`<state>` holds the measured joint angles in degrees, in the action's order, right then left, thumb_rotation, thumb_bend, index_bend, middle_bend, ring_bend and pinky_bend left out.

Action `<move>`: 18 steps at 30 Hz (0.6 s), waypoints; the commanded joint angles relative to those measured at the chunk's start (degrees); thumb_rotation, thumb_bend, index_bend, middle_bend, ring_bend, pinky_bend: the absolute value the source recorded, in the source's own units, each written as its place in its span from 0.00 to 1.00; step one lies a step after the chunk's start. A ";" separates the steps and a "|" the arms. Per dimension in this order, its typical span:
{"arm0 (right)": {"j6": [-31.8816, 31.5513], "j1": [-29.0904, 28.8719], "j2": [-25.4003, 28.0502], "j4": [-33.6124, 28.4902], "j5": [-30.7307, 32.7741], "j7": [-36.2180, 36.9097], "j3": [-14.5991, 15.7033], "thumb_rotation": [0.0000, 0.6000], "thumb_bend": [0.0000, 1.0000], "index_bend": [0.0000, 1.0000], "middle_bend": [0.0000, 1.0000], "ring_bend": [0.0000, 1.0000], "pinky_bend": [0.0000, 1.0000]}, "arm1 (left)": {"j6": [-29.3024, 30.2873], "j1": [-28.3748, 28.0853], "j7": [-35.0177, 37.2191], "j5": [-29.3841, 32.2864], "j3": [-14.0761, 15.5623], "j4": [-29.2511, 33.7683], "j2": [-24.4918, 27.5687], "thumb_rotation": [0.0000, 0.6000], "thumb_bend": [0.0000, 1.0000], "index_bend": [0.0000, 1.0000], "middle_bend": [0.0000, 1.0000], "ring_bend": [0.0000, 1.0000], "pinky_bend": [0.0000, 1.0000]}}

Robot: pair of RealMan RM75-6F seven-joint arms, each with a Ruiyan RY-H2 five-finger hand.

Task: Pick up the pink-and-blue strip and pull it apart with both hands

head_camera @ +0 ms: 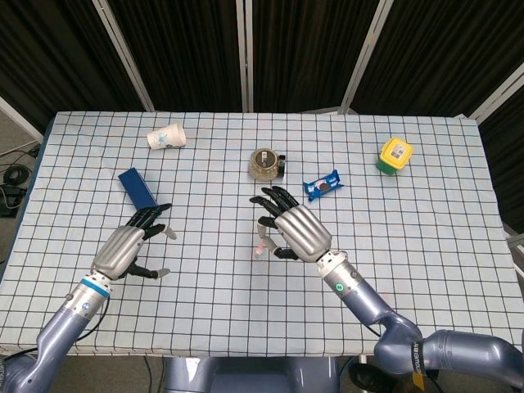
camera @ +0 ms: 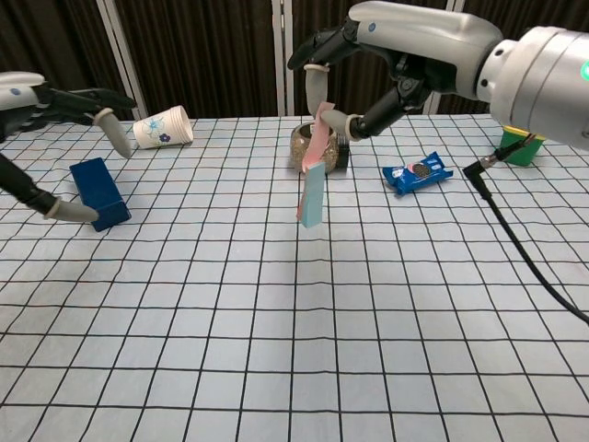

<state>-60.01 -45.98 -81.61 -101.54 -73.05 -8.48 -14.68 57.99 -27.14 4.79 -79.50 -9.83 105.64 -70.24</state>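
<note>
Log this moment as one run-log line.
right hand: pinches pink-and-blue strip, lifted, hanging | left hand: holds nothing, fingers apart, not touching strip | pull: not begun

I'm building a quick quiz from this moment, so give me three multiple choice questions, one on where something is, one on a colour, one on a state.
1. Where is the strip?
A. Flat on the table
B. Hanging from the right hand
C. Inside the paper cup

2. What colour is the snack packet?
A. Blue
B. Red
C. Yellow

3. How does the paper cup sit?
A. Upright
B. On its side
C. Upside down

Answers: 1 B, since the chest view shows it pinched at its pink top, dangling above the cloth. 2 A, since its wrapper is blue. 3 B, since its mouth faces sideways.
</note>
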 commanded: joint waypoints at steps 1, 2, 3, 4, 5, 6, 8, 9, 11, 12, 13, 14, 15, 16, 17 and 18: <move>0.12 -0.98 -1.70 -2.40 5.55 -4.21 -2.16 1.00 0.44 0.72 0.15 0.00 0.00 | -2.77 -3.04 -0.69 3.02 -1.70 -0.73 -3.47 1.00 0.00 0.41 0.00 0.00 0.00; -0.07 -1.09 -1.95 -2.60 6.38 -4.96 -2.33 1.00 0.44 0.72 0.15 0.00 0.00 | -3.43 -3.63 -1.03 3.93 -1.90 -0.84 -4.09 1.00 0.00 0.41 0.00 0.00 0.00; -0.36 -1.23 -2.33 -2.89 7.51 -5.89 -2.55 1.00 0.44 0.72 0.15 0.00 0.00 | -4.83 -4.62 -1.28 5.58 -2.17 -0.71 -4.95 1.00 0.00 0.41 0.00 0.00 0.00; -0.52 -1.31 -2.55 -3.07 8.15 -6.42 -2.65 1.00 0.44 0.72 0.15 0.00 0.00 | -5.74 -5.25 -1.40 6.85 -2.40 -0.58 -5.41 1.00 0.00 0.41 0.00 0.00 0.00; -0.70 -1.42 -2.81 -3.33 9.02 -7.07 -2.76 1.00 0.44 0.72 0.15 0.00 0.00 | -6.65 -6.06 -1.74 8.60 -2.80 -0.48 -5.98 1.00 0.00 0.41 0.00 0.00 0.00; -0.83 -1.47 -2.96 -3.48 9.50 -7.42 -2.83 1.00 0.44 0.72 0.15 0.00 0.00 | -7.05 -6.55 -1.98 9.71 -3.07 -0.45 -6.50 1.00 0.00 0.42 0.00 0.00 0.00; -1.19 -1.54 -3.24 -3.87 10.48 -8.14 -2.93 1.00 0.45 0.72 0.15 0.00 0.00 | -7.47 -7.70 -2.94 12.40 -3.66 -0.55 -7.96 1.00 0.02 0.43 0.00 0.00 0.00; -1.37 -1.55 -3.33 -4.01 10.78 -8.43 -2.92 1.00 0.45 0.72 0.15 0.00 0.00 | -7.69 -8.22 -3.20 13.64 -3.86 -0.57 -8.75 1.00 0.04 0.43 0.00 0.00 0.00; -1.51 -1.55 -3.42 -4.29 11.34 -8.60 -2.93 1.00 0.45 0.72 0.14 0.00 0.00 | -7.84 -9.17 -4.53 15.20 -3.75 -0.92 -10.12 1.00 0.05 0.43 0.00 0.00 0.00; -1.49 -1.56 -3.47 -4.41 11.69 -8.61 -2.94 1.00 0.45 0.72 0.14 0.00 0.00 | -7.73 -9.53 -5.20 15.90 -3.64 -1.05 -10.77 1.00 0.05 0.43 0.00 0.00 0.00; -1.46 -1.61 -3.46 -4.52 11.97 -8.70 -2.94 1.00 0.45 0.72 0.14 0.00 0.00 | -7.53 -9.82 -5.68 16.55 -3.60 -1.15 -11.43 1.00 0.06 0.43 0.00 0.00 0.00; -1.47 -1.67 -3.48 -4.57 12.14 -8.83 -2.97 1.00 0.45 0.72 0.14 0.00 0.00 | -7.21 -10.09 -6.11 17.12 -3.62 -1.35 -12.12 1.00 0.06 0.43 0.00 0.00 0.00; -1.49 -1.75 -3.56 -4.64 12.29 -8.95 -2.99 1.00 0.45 0.72 0.14 0.00 0.00 | -6.83 -10.43 -6.47 17.64 -3.79 -1.76 -13.05 1.00 0.07 0.43 0.00 0.00 0.00; -1.52 -1.80 -3.63 -4.81 12.51 -8.96 -3.04 1.00 0.45 0.72 0.14 0.00 0.00 | -6.52 -10.75 -6.72 18.14 -3.94 -2.19 -13.92 1.00 0.08 0.43 0.00 0.00 0.00; -1.55 -1.83 -3.70 -5.02 12.77 -8.92 -3.11 1.00 0.45 0.72 0.14 0.00 0.00 | -6.42 -11.06 -6.85 18.73 -4.05 -2.49 -14.62 1.00 0.08 0.43 0.00 0.00 0.00; -1.55 -1.88 -3.76 -5.21 13.01 -8.91 -3.17 1.00 0.45 0.72 0.14 0.00 0.00 | -6.43 -11.39 -7.00 19.31 -4.17 -2.69 -15.17 1.00 0.08 0.43 0.00 0.00 0.00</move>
<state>-61.53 -47.81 -85.29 -106.61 -60.20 -17.41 -17.78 51.25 -37.83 -1.66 -61.15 -13.71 103.55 -84.41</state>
